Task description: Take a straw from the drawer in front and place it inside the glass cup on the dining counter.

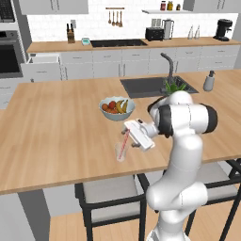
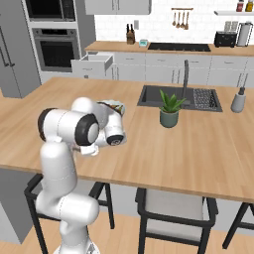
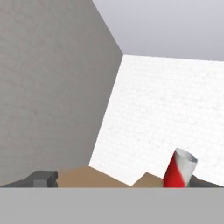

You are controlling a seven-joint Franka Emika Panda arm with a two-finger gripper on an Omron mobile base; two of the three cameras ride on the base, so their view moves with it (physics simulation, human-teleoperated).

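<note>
- In the left base view we see the thin red-pink straw with pale stripes standing tilted inside the small clear glass cup, its top leaning toward the hand.
- The glass cup stands on the large light wood-plank dining counter, near the front edge, in front of the grey bowl of fruit and apart from it.
- The two-finger gripper hangs just above the cup, beside the straw's upper end; from this side we cannot make out the fingers clearly.
- In the hand view the dark fingertips sit far apart at the two bottom corners, so we read the jaws as spread wide; the striped straw end rises just beside the right-hand tip, and we cannot tell whether they touch.
- Across the room, the white-lined drawer with its light grey front stands pulled out of the wall cabinets, beside the dark oven.
- On the dining counter, a small potted green plant stands in front of the inset dark sink.
</note>
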